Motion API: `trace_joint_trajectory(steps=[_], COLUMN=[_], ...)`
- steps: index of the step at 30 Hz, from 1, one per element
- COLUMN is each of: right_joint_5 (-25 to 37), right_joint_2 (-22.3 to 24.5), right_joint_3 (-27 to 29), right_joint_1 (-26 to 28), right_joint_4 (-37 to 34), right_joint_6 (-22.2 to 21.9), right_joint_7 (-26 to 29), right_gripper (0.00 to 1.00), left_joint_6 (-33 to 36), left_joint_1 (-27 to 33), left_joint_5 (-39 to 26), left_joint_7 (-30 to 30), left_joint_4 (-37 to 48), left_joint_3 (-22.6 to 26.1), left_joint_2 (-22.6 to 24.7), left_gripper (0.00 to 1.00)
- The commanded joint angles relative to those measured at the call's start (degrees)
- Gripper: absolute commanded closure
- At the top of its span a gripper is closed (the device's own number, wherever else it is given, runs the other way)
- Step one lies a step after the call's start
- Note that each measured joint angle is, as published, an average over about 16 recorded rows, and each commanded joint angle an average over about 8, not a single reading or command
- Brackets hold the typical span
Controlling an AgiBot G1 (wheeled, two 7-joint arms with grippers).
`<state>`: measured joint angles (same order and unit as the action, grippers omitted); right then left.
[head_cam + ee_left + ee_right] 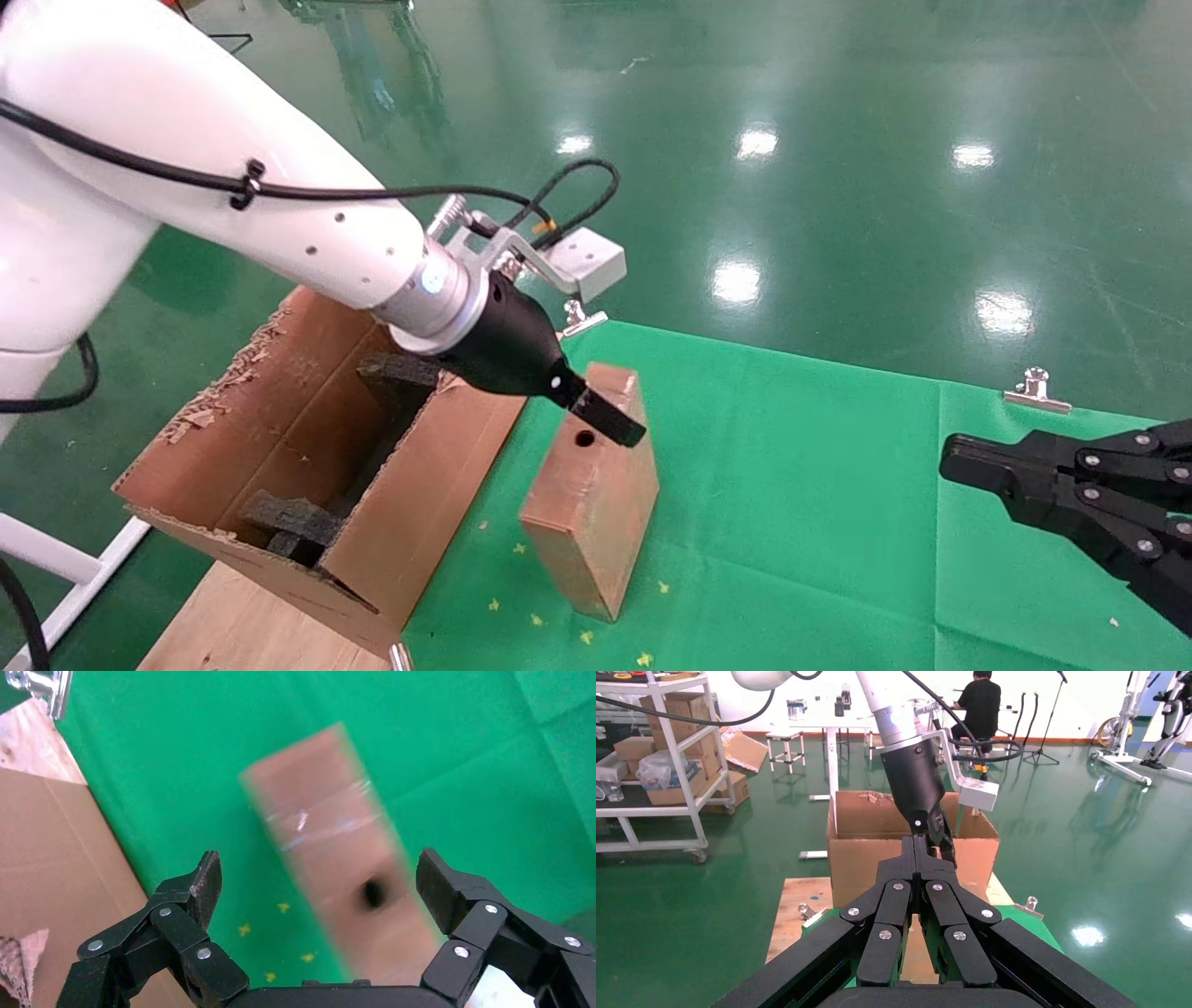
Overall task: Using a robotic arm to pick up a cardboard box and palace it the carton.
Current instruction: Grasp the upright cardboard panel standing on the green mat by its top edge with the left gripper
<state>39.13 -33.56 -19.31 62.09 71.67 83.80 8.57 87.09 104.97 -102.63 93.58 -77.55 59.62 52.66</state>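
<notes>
The small brown taped cardboard box [591, 494] stands on a long side on the green cloth [819, 522], its round hole [585, 438] in the top face. My left gripper [610, 419], on the white arm [233, 177], hovers right above the box's top. In the left wrist view the gripper [320, 881] is open, with the blurred box [330, 846] between the fingers [204, 881], nearer one of them and untouched. The large carton [307, 457] with torn flaps and black foam blocks [289, 517] stands just left of the box. My right gripper [959, 461] is shut and parked at the right [921, 846].
Metal clips [1036, 391] [582, 319] pin the cloth at its far edge. The carton rests on a wooden board [251, 624]. Yellow scraps [587, 636] lie on the cloth near the box. Glossy green floor lies beyond the table.
</notes>
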Motion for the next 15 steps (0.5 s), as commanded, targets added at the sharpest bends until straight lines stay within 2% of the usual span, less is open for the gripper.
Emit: trace_joint_trajectory(steps=[1, 15], right_joint_5=[0.0, 0.0], right_joint_2=[0.0, 0.0], right_joint_3=[0.0, 0.0], right_joint_1=[0.0, 0.0], right_joint_4=[0.0, 0.0], right_joint_6=[0.0, 0.0], right_joint_7=[0.0, 0.0], right_gripper=[1.00, 1.00], left_joint_6=[-0.5, -1.3], left_joint_1=[0.3, -1.1], left_joint_5=[0.1, 2.0], left_joint_7=[0.6, 1.4], left_joint_4=[0.0, 0.0], left_joint_3=[0.1, 1.4], left_joint_2=[0.0, -1.2], left_gripper=[0.00, 0.00])
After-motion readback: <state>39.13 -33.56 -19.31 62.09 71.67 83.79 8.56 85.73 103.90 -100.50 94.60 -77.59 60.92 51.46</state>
